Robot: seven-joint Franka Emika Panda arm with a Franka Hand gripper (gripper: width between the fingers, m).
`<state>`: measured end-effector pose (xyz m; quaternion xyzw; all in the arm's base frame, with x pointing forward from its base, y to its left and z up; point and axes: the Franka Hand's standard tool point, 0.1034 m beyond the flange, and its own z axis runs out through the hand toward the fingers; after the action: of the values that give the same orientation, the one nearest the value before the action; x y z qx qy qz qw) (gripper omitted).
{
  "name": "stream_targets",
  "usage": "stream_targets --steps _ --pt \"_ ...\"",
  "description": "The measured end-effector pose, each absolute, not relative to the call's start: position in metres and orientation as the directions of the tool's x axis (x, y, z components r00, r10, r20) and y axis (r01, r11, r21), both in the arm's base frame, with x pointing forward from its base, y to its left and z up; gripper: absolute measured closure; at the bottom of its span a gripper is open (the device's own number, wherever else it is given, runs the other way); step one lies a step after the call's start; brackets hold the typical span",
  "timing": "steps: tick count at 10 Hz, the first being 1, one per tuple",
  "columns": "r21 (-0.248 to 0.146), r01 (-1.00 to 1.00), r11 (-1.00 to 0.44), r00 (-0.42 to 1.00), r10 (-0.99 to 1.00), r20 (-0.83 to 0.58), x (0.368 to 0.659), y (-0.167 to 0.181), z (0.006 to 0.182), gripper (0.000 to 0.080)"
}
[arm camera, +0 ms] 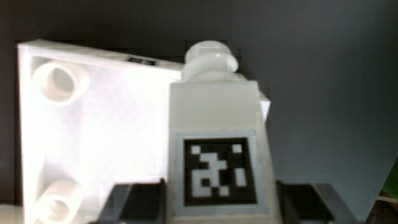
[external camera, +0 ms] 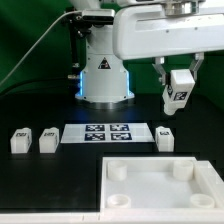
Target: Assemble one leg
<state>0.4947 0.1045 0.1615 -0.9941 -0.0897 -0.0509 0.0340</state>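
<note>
My gripper is shut on a leg, a small white block with a black-and-white tag, and holds it in the air above the table at the exterior view's right. In the wrist view the held leg stands between the dark fingers, its round peg end pointing away toward the white panel. Three more legs rest on the table: two at the exterior view's left and one right of the marker board. The large white panel with round sockets lies in front.
The marker board lies flat in the middle of the black table. The robot base stands behind it. The panel's raised rim and sockets lie under the held leg.
</note>
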Motion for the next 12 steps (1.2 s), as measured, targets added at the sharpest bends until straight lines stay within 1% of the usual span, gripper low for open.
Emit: stream_targets --steps 1,2,3,4,5,6,11,12 --pt "-0.062 0.211 -0.975 0.95 0.19 0.247 0.527 0.097 0.174 0.0508" --pt "-0.04 0.225 -0.974 0.912 0.196 0.36 0.553 0.088 0.183 0.0508" --pt "-0.029 0.229 -0.973 0.891 0.198 0.408 0.568 0.085 0.186 0.0508" --pt "-0.016 0.21 -0.978 0.849 0.174 0.498 0.581 0.084 0.194 0.0508" --pt "0.0 0.207 -0.978 0.807 0.171 0.565 0.581 0.087 0.195 0.0508" --pt "0.003 0.208 -0.978 0.808 0.174 0.563 0.578 0.084 0.19 0.0508" --pt "0.002 0.208 -0.978 0.81 0.173 0.56 0.579 0.084 0.189 0.0508" --pt "0.008 0.214 -0.977 0.81 0.182 0.558 0.58 0.082 0.188 0.0508"
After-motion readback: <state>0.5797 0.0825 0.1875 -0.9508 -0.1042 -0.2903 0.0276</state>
